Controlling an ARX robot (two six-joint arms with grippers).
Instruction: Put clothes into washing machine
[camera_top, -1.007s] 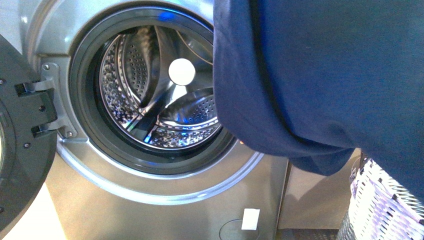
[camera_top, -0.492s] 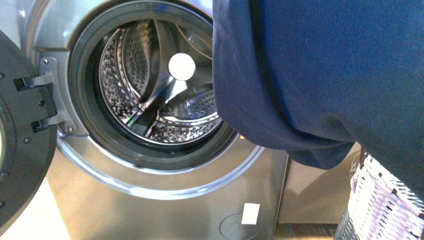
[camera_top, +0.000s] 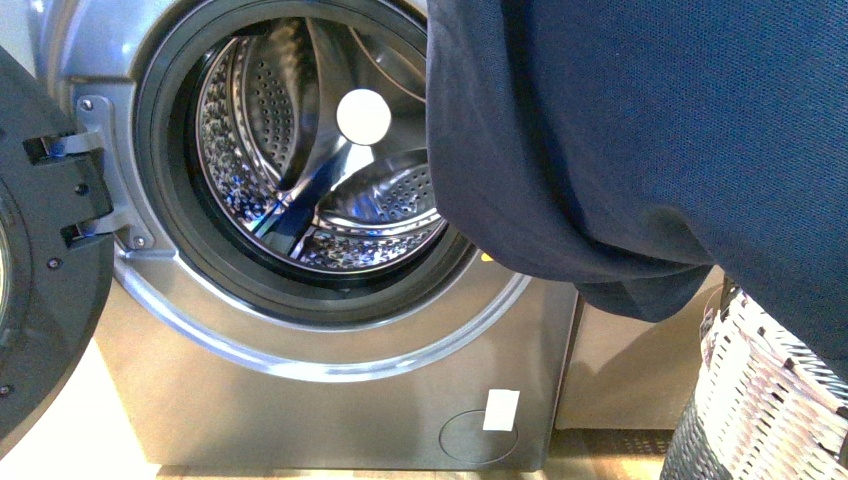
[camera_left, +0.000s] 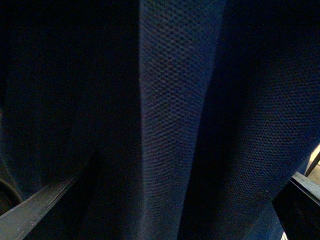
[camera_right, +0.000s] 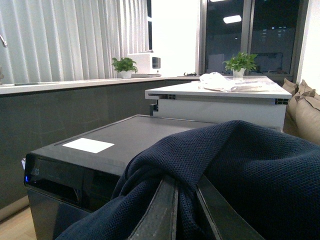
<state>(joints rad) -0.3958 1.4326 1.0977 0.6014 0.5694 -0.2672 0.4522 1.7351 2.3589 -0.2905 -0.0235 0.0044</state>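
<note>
Right gripper (camera_right: 186, 212) is pinching the clothes (camera_top: 640, 150), hanging them level with the washing machine (camera_top: 300, 340) opening for loading; left gripper (camera_left: 165, 200) is being smothered in fabric, grip unreadable.

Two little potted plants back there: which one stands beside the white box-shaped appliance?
The small green potted plant on the long counter by the pale curtains, right beside the white box-shaped appliance; the other plant stands before the dark window.

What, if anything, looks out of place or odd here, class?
Nothing is damaged or spilled. The large dark navy fabric garment hangs in front of the silver-grey front-loading washing machine, hiding the right of its porthole.
</note>
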